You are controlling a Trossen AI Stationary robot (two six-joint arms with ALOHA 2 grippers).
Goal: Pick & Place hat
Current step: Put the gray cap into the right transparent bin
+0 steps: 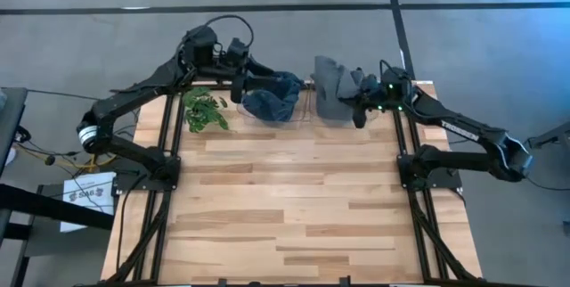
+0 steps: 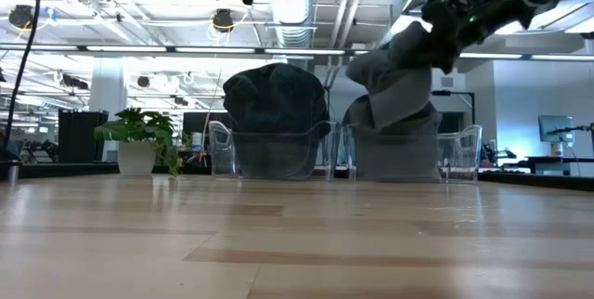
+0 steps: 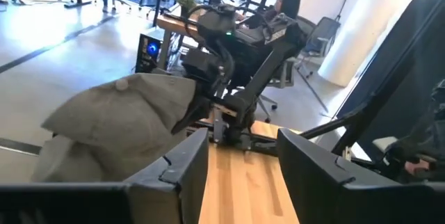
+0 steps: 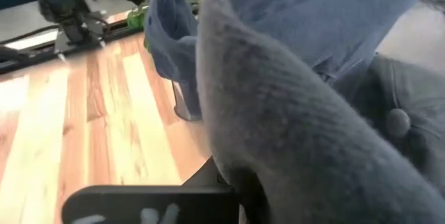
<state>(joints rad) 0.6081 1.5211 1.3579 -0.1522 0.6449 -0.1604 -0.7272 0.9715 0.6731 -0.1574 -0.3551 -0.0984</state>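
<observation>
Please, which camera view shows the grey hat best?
The low view: the grey hat hangs whole from the right gripper above its clear bin. The high view shows its top only, the left wrist view one side, the right wrist view blurred fabric.

Grey hat [image 1: 330,86] hangs crumpled over its clear bin; blue hat [image 1: 274,97] sits binned beside.
</observation>
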